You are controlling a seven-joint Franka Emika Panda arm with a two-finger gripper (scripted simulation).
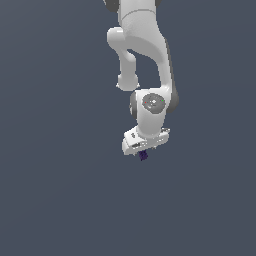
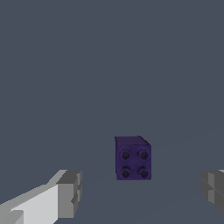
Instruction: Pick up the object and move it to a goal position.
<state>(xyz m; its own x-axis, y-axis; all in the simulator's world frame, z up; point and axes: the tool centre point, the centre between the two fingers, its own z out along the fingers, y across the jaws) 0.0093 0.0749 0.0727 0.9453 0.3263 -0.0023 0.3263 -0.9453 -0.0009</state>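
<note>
The object is a tiny dark purple block with four round studs on its facing side, resting on the flat grey ground. My gripper is open, and the block lies in the wide gap, touching neither grey fingertip. In the exterior view the white arm reaches down, and the object peeks out just under the gripper. The fingers themselves are mostly hidden there behind the hand.
Plain dark grey ground surrounds the arm on every side in both views. No other objects, containers or edges show.
</note>
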